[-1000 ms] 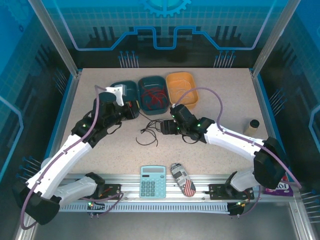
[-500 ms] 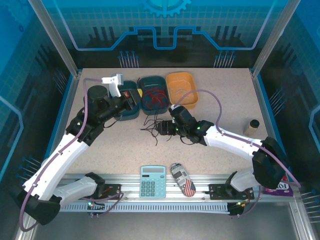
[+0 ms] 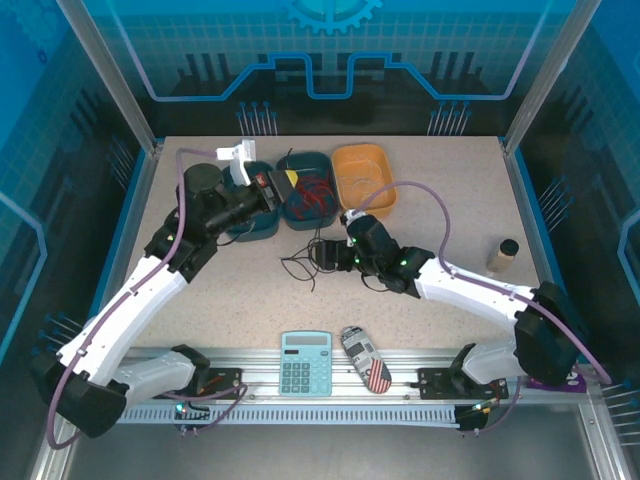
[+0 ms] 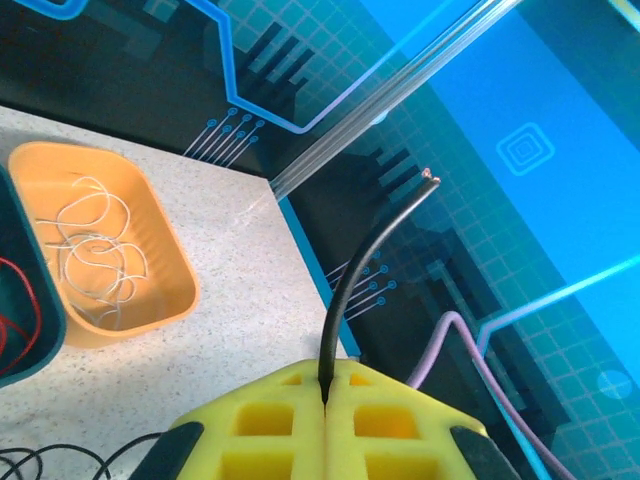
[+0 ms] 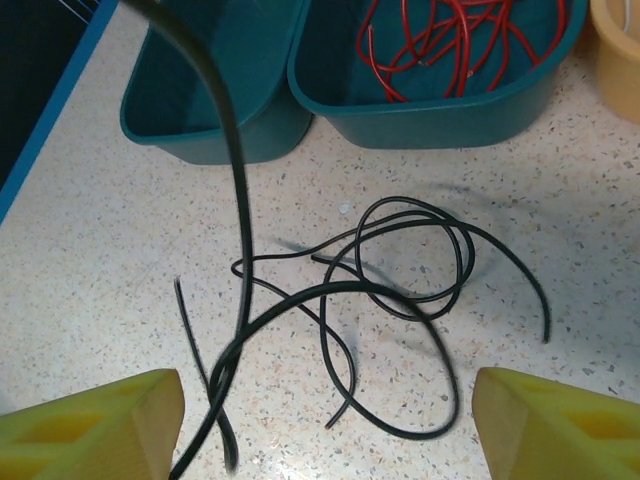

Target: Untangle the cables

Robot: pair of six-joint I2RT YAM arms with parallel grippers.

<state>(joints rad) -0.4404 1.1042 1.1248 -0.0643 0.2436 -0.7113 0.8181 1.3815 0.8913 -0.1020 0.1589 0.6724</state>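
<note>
Your left gripper [image 4: 325,405] is clamped on a single black cable [image 4: 352,270]: the yellow pads meet with no gap, and the strand comes out from between them and curves up to a bare cut end. From above, you find this gripper at about 11 o'clock from the centre of the table [image 3: 450,200], over the seam between the left teal bin [image 5: 210,130] and the middle teal bin [image 3: 308,218]. Your right gripper [image 5: 325,425] stands with its jaws wide apart and nothing between them, hovering over the loose black cables [image 5: 400,270]. These lie in overlapping loops on the table near its centre, just at 6 o'clock of the two teal bins. In the right wrist view one black strand lifts off that heap and runs up toward 11 o'clock, out of focus, across the left teal bin. You cannot tell from there whether it is the one your left gripper holds. Red cables [image 5: 450,40] lie coiled inside the middle teal bin. Pale cables [image 4: 90,250] lie inside the orange bin [image 4: 180,270], which sits at 3 o'clock of the middle one. All three bins stand in a row along the 12 o'clock side. A calculator [image 3: 305,362] lies at 6 o'clock, by the near edge.
</note>
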